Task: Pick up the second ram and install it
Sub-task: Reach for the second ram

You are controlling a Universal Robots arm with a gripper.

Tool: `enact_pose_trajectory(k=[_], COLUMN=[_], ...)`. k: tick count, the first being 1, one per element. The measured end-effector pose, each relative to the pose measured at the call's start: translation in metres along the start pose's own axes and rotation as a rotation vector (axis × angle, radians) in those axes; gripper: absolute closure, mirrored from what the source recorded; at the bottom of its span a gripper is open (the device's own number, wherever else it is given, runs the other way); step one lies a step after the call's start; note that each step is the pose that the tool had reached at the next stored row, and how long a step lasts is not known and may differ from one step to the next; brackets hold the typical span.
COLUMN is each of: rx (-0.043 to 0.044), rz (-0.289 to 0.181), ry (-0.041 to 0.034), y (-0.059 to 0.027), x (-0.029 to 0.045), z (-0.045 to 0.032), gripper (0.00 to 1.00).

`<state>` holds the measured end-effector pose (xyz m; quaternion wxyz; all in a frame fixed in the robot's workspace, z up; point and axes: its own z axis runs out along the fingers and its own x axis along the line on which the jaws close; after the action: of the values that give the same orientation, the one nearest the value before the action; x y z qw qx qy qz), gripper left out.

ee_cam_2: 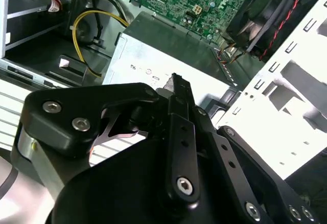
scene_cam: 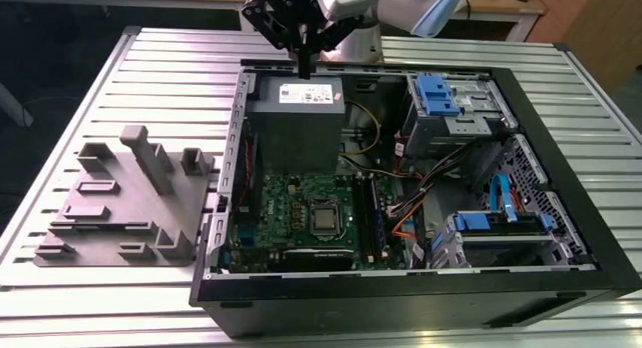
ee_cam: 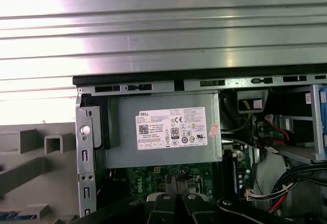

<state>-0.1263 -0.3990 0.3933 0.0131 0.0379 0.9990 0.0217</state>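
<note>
Tool (scene_cam: 304,70) at upper centre of the exterior view, poised over the grey power supply (scene_cam: 298,134) at the rear of the open computer case (scene_cam: 401,307), well above the ribbed surface (scene_cam: 161,70). Fingertips (ee_cam_2: 178,86) drawn together in the second wrist view, with nothing seen clamped between them.

Second ram not told apart with certainty. Judged likeliest: the dark bluish strip (ee_cam: 15,215) in the first wrist view, lying in the grey holder (scene_cam: 110,220). Holder set on the surface at the exterior view's left, just beside the case. Black memory slots (scene_cam: 367,216) just right of the processor socket (scene_cam: 326,216) on the green motherboard (scene_cam: 291,205), lower centre of the exterior view.

Step in hand, as judged: travel toward pick-up, grasp not yet made.

For a clean pick:
- Spread the tool before any descent.
- Square it to the board for closure on the two flat faces near mid-length.
- Descend straight, clear of the grey upright blocks (scene_cam: 150,158).
- Close gently and lift without twist.

Hazards, as judged:
- Thin board prone to tilting in an off-centre grip.
- Case rim and yellow cable (scene_cam: 375,128) close to any low path.
</note>
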Motion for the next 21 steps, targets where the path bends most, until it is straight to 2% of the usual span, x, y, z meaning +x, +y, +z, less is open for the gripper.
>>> enact_pose_trajectory(k=[21], rx=[0.0], rz=[0.0], ry=[-0.0004], y=[-0.0017], x=[0.0225], z=[-0.0006], gripper=[0.93])
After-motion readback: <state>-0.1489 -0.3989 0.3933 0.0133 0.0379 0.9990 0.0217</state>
